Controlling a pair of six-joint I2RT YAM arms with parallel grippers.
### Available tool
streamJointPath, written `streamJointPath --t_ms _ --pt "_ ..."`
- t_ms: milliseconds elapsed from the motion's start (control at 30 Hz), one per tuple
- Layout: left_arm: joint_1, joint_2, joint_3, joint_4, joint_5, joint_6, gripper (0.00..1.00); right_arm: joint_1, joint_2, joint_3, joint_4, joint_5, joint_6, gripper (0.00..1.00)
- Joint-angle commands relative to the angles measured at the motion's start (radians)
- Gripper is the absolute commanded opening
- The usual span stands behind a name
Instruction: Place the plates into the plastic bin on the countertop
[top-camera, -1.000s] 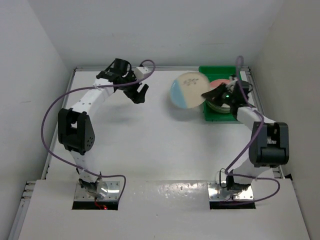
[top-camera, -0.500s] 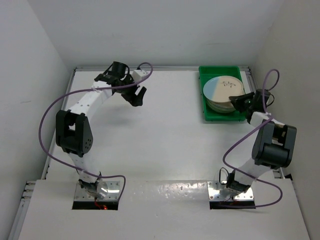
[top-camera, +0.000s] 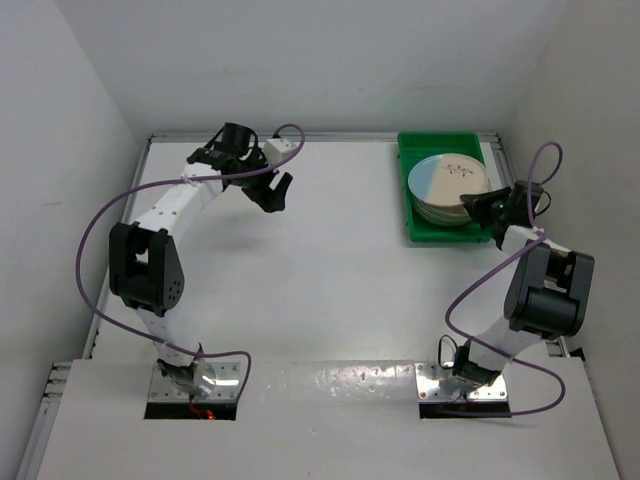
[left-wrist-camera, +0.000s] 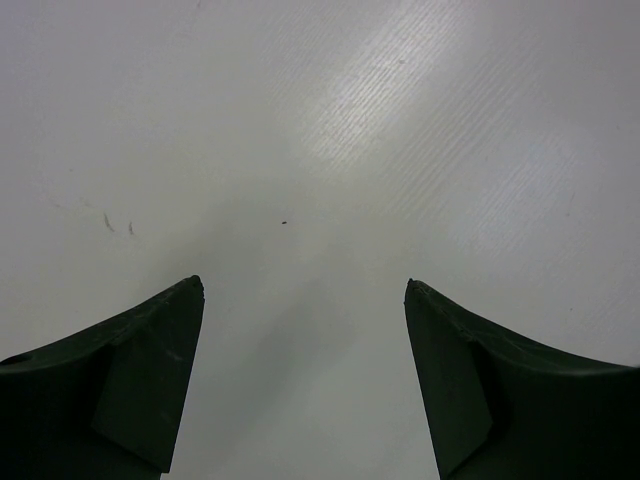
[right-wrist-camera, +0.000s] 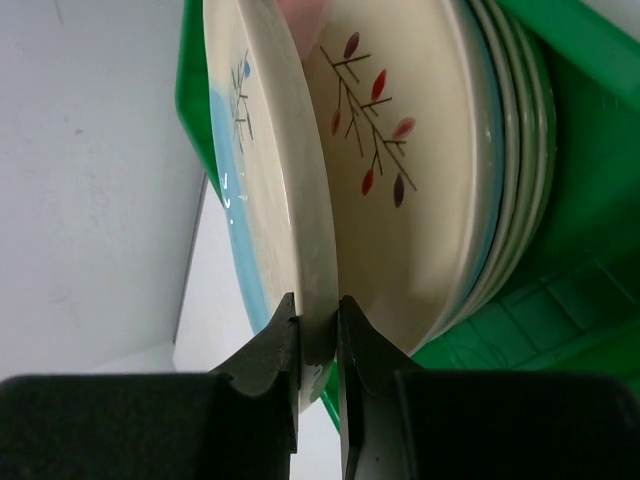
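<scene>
A stack of cream plates (top-camera: 445, 200) sits in the green plastic bin (top-camera: 436, 142) at the back right of the white countertop (top-camera: 330, 270). The top plate (top-camera: 448, 179), cream with a blue segment and a dark sprig, lies over the stack. My right gripper (top-camera: 470, 203) is shut on this plate's near right rim (right-wrist-camera: 305, 255). In the right wrist view the held plate stands slightly apart from the plate with a sprig motif (right-wrist-camera: 400, 170) below it. My left gripper (top-camera: 277, 194) hangs open over bare countertop (left-wrist-camera: 320, 180) at the back left, nothing between its fingers.
The bin (right-wrist-camera: 590, 150) stands close to the right wall (top-camera: 590, 120) and the back rail (top-camera: 340, 137). A purple cable (top-camera: 545, 160) loops off the right arm beside the bin. Another purple cable (top-camera: 95, 225) loops off the left arm.
A second ago the right gripper held the blue-segment plate tilted in the air left of the bin. The plate has come down onto the stack. The left arm drew back slightly.
</scene>
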Motion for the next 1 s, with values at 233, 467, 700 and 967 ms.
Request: streamJointPath --t_ms 233,467,700,967 --pt "0.005 -0.058 -0.011 0.02 0.009 -0.003 0.83 -0.025 -0.033 -0.053 0.289 0.026 0.141 0.0" --pt "0.005 -0.058 -0.011 0.02 0.018 -0.003 0.83 -0.023 -0.033 -0.022 0.142 0.052 0.037 0.22" --pt "0.005 -0.058 -0.011 0.02 0.018 -0.003 0.83 0.023 -0.046 0.113 -0.268 0.196 -0.189 0.94" --pt "0.005 -0.049 -0.002 0.02 0.009 -0.003 0.83 0.167 -0.1 0.225 -0.61 0.595 -0.447 1.0"
